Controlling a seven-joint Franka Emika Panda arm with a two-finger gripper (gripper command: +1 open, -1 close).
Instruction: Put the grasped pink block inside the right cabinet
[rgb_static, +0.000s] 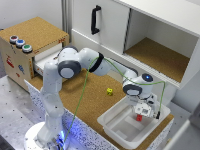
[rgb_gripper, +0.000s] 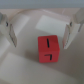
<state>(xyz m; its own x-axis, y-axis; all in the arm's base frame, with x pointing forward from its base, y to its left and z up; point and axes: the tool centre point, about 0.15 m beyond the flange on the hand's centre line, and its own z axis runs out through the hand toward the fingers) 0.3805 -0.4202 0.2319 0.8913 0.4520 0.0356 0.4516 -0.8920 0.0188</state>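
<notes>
The bin (rgb_static: 116, 126) sits on the surface (rgb_static: 85, 102) at the exterior view's near right, the pink block (rgb_static: 139, 117) inside it. The right cabinet (rgb_static: 162, 37) stands behind; the button box (rgb_static: 27, 42) is far left.

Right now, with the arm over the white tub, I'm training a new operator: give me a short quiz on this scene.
1. True or false: the pink block lies inside the right cabinet.
2. The yellow cube sits on: A the cork counter; B the white tub; C the button box.
3. Fill in: in the wrist view the jaws stand ___, either side of the pink block without touching it.
Key: 1 false; 2 A; 3 open.
</notes>
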